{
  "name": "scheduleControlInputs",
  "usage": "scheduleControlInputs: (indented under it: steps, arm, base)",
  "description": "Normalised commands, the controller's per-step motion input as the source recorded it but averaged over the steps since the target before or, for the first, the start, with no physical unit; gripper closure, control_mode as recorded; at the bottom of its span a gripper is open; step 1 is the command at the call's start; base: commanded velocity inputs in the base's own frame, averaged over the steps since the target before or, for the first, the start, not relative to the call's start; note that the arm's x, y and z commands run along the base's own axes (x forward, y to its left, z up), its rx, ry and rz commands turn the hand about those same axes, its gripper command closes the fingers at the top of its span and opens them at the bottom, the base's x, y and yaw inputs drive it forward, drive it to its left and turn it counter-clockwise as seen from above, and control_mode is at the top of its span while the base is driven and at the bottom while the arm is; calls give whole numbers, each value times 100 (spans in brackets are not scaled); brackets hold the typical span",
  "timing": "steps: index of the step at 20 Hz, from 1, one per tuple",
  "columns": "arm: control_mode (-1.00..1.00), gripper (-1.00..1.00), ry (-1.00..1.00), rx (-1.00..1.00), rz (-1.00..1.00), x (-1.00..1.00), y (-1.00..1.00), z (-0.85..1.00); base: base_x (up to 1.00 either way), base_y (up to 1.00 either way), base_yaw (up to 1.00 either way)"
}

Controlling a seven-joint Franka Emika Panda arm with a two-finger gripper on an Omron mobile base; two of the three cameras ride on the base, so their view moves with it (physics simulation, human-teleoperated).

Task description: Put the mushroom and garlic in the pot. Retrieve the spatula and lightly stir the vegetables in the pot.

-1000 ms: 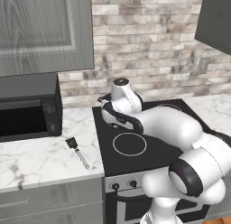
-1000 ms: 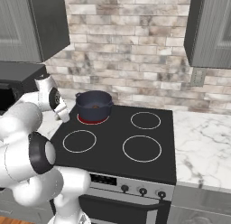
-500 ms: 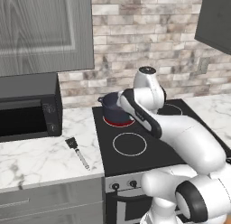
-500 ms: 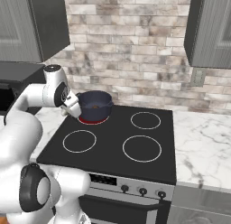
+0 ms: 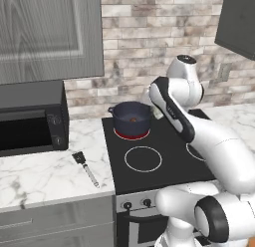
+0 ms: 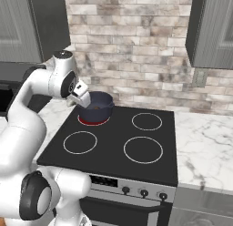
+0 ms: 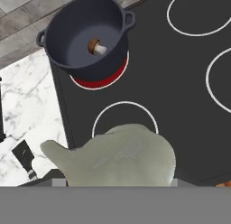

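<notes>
The dark blue pot (image 7: 72, 31) stands on the back left burner, with the brown-capped mushroom (image 7: 96, 47) lying on its floor. Close under the hand camera hangs the pale lumpy garlic (image 7: 119, 155), and my gripper is shut on it, its fingertips hidden behind the bulb. In the base views the gripper (image 6: 83, 98) hovers just beside the pot (image 6: 102, 112), slightly above its rim; from the left it sits right of the pot (image 5: 130, 127). The spatula (image 5: 85, 169) lies flat on the marble counter left of the stove, black head (image 7: 23, 155) away from the front edge.
The burner under the pot glows red (image 7: 101, 81). A black stovetop (image 6: 113, 143) has three other ringed burners. A dark microwave (image 5: 30, 116) stands on the left counter, upper cabinets hang above, and marble counter (image 6: 205, 143) runs right of the stove.
The arm has swung from the left side of the stove toward the pot and risen. The hand now hovers by the pot's rim. The pot and spatula have not moved.
</notes>
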Motion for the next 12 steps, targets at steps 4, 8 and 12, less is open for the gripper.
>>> scheduleControlInputs:
  steps: [4, 8, 12]
  arm:
    - [-100, 100, -3, 0, 18, 43, -1, 17]
    - [-100, 100, -1, 0, 22, 74, 4, -13]
    - [-100, 100, -1, -3, 17, 88, 7, -51]
  base:
    - [0, 0, 0]
    - [0, 0, 0]
    - [0, 0, 0]
